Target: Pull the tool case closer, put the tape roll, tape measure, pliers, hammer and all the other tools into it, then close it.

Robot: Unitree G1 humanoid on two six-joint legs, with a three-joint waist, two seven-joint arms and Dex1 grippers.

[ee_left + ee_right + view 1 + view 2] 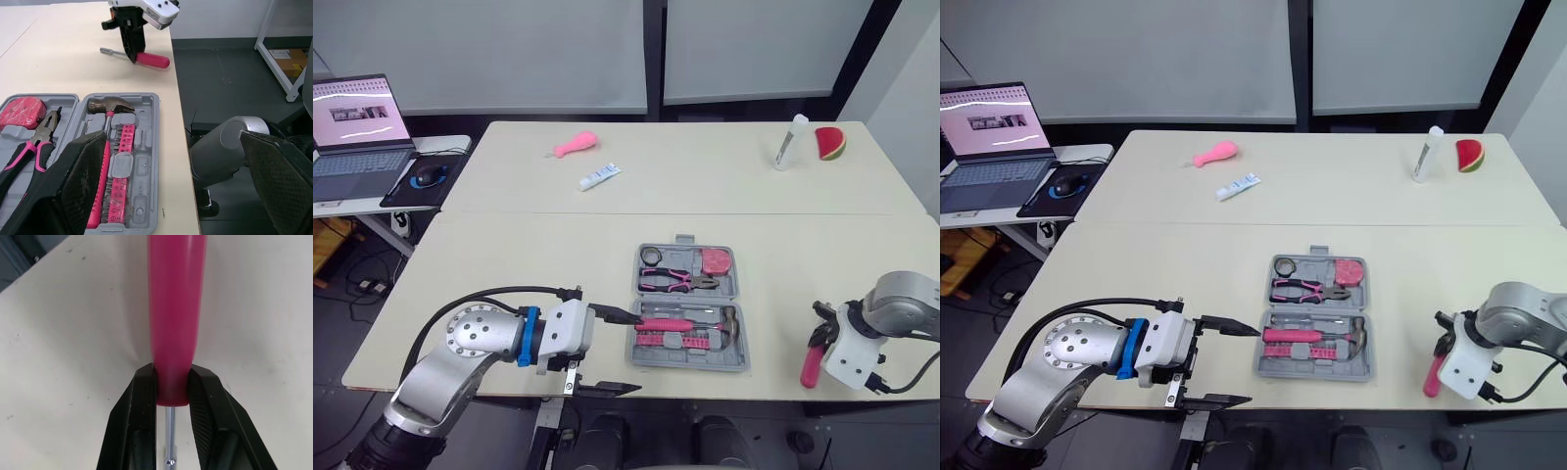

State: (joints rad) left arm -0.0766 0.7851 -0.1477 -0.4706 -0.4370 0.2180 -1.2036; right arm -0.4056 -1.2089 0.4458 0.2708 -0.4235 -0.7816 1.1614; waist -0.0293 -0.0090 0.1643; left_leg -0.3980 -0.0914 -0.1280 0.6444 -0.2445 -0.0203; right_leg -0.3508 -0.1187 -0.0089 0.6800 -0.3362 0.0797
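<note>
**Pink screwdriver pinched to the right of the open tool case; left jaws spread at the case's left side.**
The left gripper (pixel 1253 364) sits just beside the left wall of the tool case (pixel 689 363), jaws wide apart and holding nothing. The case lies open, with the pliers (pixel 675 282) and hammer (pixel 728 317) seated inside. Right of the case and well apart from it, the right gripper (pixel 172 371) pinches the screwdriver (pixel 812 368) where handle meets shaft. Its long axis runs roughly along the case's right wall. The right arm is nearer, so the carry likely goes leftward.
</note>
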